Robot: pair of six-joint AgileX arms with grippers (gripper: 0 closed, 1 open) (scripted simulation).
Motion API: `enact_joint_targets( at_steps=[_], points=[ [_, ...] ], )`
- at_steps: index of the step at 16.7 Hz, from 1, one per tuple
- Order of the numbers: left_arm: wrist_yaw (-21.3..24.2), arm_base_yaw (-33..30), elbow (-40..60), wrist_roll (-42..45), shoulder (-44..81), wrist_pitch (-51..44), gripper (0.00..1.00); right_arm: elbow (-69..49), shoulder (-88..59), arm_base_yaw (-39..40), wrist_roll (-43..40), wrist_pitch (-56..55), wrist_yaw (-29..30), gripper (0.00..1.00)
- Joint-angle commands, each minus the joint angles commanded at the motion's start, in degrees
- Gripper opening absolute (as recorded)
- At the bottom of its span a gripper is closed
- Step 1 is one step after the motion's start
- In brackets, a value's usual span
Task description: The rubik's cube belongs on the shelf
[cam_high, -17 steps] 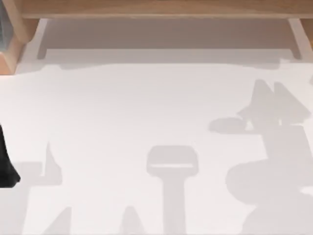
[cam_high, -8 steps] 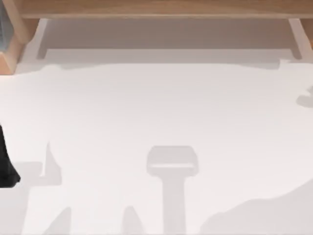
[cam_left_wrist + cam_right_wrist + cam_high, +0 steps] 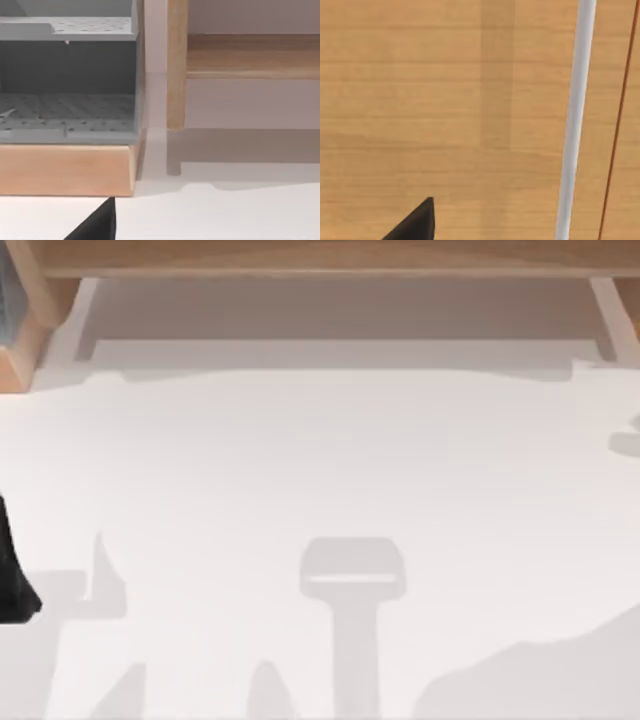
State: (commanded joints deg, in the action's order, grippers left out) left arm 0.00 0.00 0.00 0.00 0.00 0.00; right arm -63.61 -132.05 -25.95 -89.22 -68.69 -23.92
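The rubik's cube is out of view. The shelf (image 3: 320, 258) is a long light-brown board across the far edge of the table, with a wooden side support (image 3: 176, 65) standing on the white tabletop. My left arm is parked at the table's left edge (image 3: 10, 575). A dark tip of the left gripper (image 3: 95, 225) shows in the left wrist view, low over the table and facing the shelf's left end. The right gripper (image 3: 415, 222) shows as a dark tip close over a light-brown wooden board (image 3: 445, 100).
A grey perforated rack (image 3: 67, 75) on a wooden base (image 3: 65, 170) stands at the far left, beside the shelf's support. A white strip (image 3: 575, 120) and a thin reddish line cross the wood in the right wrist view. Arm shadows lie on the white table (image 3: 320, 460).
The large arm shadow at the table's middle right has slid to the near right corner. The left arm has not moved.
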Motion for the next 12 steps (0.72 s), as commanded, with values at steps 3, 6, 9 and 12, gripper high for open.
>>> enact_joint_targets(
  at_steps=[3, 6, 9, 12],
  points=[
    [0.00, 0.00, 0.00, 0.00, 0.00, 0.00, 1.00, -3.32, -1.53, 0.53, -0.05, 1.72, 0.63, 1.00],
    [0.00, 0.00, 0.00, 0.00, 0.00, 0.00, 1.00, -5.86, -2.74, 0.98, -0.06, 3.08, 1.08, 1.00],
    [0.00, 0.00, 0.00, 0.00, 0.00, 0.00, 1.00, -5.96, -2.79, 0.99, -0.06, 3.13, 1.09, 1.00],
    [0.00, 0.00, 0.00, 0.00, 0.00, 0.00, 1.00, -5.96, -2.79, 0.99, -0.06, 3.13, 1.09, 0.85]
  ],
)
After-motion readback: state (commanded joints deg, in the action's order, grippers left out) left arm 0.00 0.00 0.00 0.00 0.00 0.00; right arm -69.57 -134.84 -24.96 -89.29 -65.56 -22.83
